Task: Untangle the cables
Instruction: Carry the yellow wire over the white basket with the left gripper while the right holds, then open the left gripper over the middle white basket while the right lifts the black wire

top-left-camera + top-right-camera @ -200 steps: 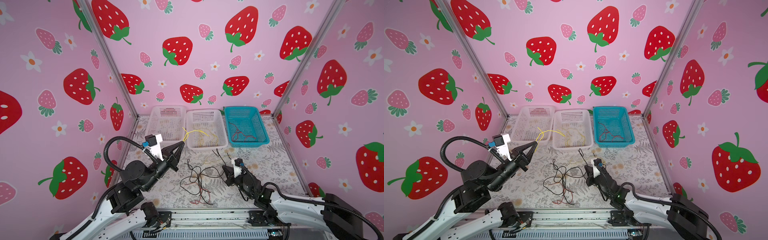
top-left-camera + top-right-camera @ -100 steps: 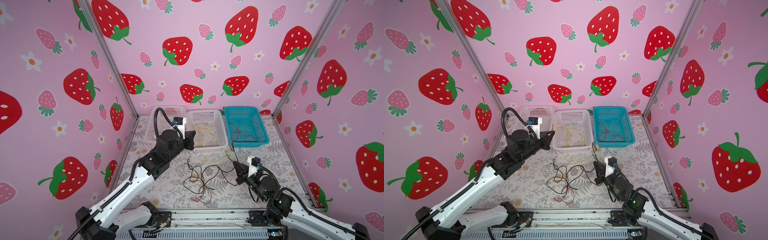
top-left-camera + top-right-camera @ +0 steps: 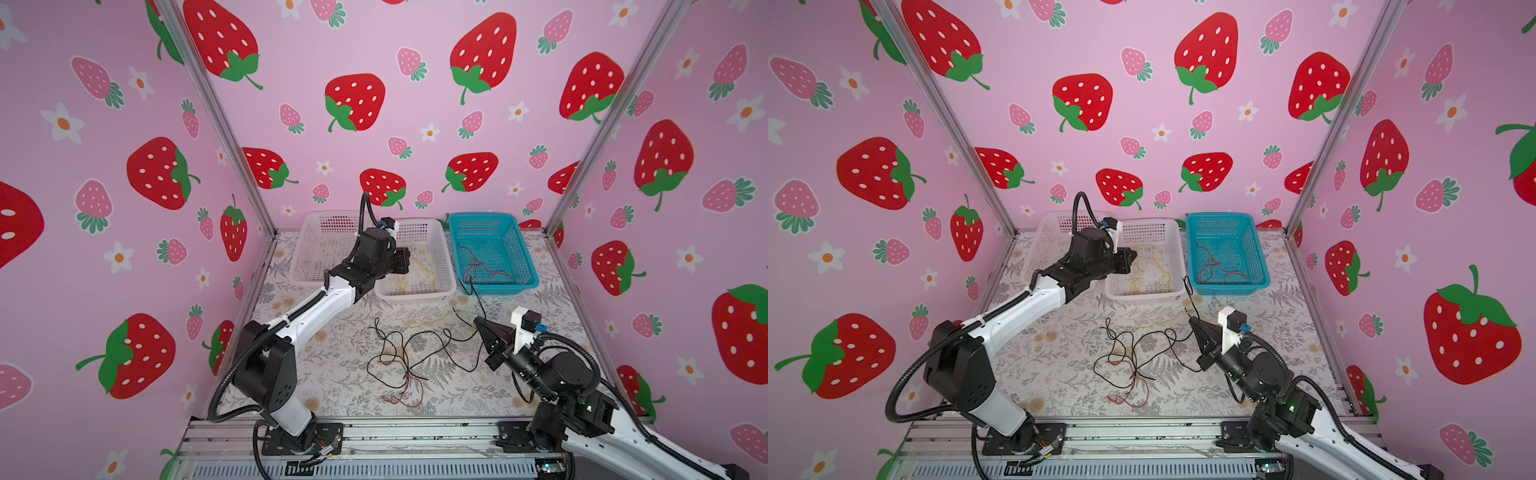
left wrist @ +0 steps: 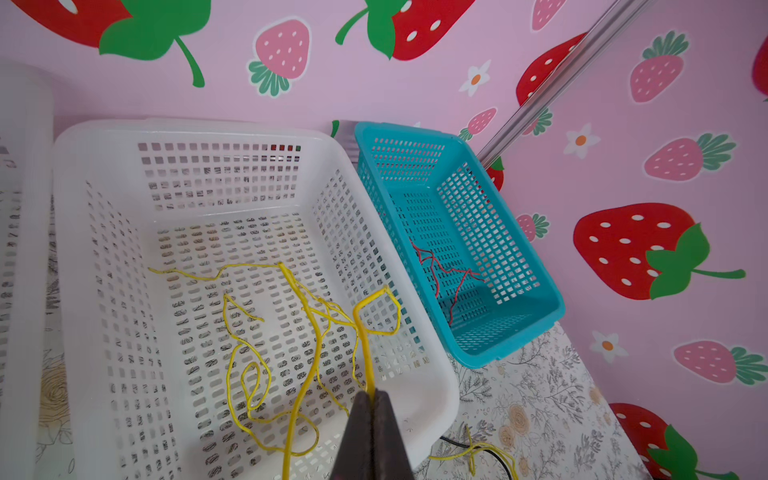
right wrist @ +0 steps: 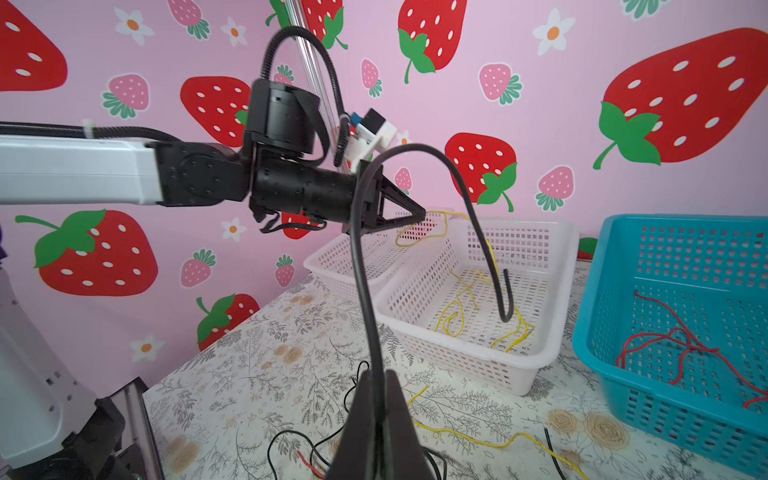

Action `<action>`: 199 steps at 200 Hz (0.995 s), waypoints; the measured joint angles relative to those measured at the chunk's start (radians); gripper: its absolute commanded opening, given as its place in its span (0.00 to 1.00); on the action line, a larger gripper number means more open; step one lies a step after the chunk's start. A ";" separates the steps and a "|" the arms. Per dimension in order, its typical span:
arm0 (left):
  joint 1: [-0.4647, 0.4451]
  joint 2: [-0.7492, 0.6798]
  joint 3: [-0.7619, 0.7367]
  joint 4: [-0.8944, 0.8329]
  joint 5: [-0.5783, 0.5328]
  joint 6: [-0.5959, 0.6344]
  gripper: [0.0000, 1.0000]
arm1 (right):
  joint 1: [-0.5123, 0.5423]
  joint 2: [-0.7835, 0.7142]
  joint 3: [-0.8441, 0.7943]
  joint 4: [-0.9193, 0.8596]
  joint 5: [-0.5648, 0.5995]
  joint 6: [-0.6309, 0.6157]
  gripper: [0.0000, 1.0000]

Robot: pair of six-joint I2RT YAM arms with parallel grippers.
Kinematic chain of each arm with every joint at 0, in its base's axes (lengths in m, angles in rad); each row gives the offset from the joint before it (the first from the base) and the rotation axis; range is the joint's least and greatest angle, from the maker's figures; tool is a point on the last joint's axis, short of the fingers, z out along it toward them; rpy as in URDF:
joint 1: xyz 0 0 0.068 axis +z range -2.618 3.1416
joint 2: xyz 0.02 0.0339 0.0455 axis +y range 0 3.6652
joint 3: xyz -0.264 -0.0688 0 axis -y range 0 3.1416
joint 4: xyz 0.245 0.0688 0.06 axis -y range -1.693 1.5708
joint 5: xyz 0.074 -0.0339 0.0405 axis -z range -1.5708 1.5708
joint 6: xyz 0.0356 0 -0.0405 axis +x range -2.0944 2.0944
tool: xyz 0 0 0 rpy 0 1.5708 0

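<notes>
The cables are thin wires in black, yellow and red. A tangle of black and red cables (image 3: 399, 357) (image 3: 1125, 361) lies mid-table, with a yellow cable (image 3: 424, 322) beside it. My left gripper (image 4: 371, 392) (image 3: 409, 262) (image 3: 1133, 258) hangs over the middle white basket (image 3: 415, 295) (image 4: 432, 386), shut on a yellow cable (image 4: 365, 353) that trails among other yellow cables (image 3: 1150, 274) in it. My right gripper (image 5: 378, 374) (image 3: 478, 321) (image 3: 1192, 320) is shut on a black cable (image 5: 361, 257) that arcs above it.
An empty white basket (image 3: 320, 249) (image 3: 1050, 241) stands at the back left. At the back right a blue basket (image 3: 498, 286) (image 3: 1229, 286) (image 5: 590, 332) holds a red cable (image 3: 478, 266) (image 5: 673, 345) (image 4: 440, 270). Pink walls close three sides and a metal rail (image 3: 374, 432) runs along the front.
My left arm has swung from the front left out over the middle basket, carrying the yellow cable. My right gripper has moved up and slightly right with the black cable.
</notes>
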 measured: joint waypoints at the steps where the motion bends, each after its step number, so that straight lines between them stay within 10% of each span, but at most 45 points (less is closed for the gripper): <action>1: 0.000 0.003 0.002 0.000 0.002 0.000 0.00 | 0.000 0.000 0.003 -0.002 -0.001 -0.001 0.00; 46: 0.013 0.130 0.078 -0.023 0.048 -0.018 0.05 | 0.000 0.013 0.133 -0.064 -0.005 -0.041 0.00; 91: 0.013 0.181 0.108 -0.050 0.068 -0.022 0.31 | 0.000 0.060 0.258 -0.090 -0.022 -0.071 0.00; 199: 0.015 0.067 0.087 -0.110 0.100 -0.011 0.64 | 0.000 0.260 0.548 -0.155 -0.061 -0.176 0.00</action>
